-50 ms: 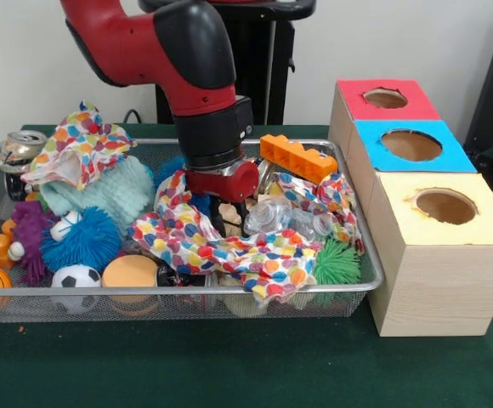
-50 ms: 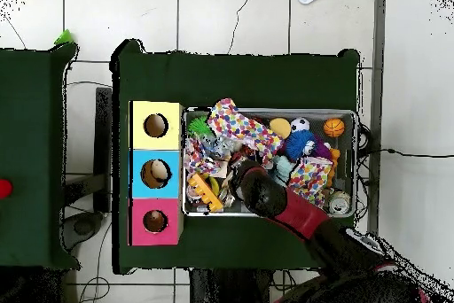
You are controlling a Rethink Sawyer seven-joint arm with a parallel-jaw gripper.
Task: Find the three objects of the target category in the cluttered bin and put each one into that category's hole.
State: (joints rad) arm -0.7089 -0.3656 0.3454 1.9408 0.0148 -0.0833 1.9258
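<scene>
- The red and black arm's gripper point(image 1: 227, 212) reaches down into the middle of the wire mesh bin point(image 1: 361, 255); its jaws sink among the clutter, and I cannot tell whether they are spread or pressed together, or pinching anything.
- A polka-dot cloth point(image 1: 200, 242) lies around and in front of the jaws; crumpled clear plastic point(image 1: 274, 214) sits just beside them.
- An orange toy brick point(image 1: 297, 158) lies behind the jaws; a green spiky ball point(image 1: 338, 262) sits in the bin's front corner, towards the box.
- The wooden box with red, blue and yellow hole panels point(image 1: 416, 204) stands apart from the jaws, just beside the bin.
- The overhead view hides the jaws under the arm, but shows a pale object inside the blue panel's hole point(image 2: 157, 173).
</scene>
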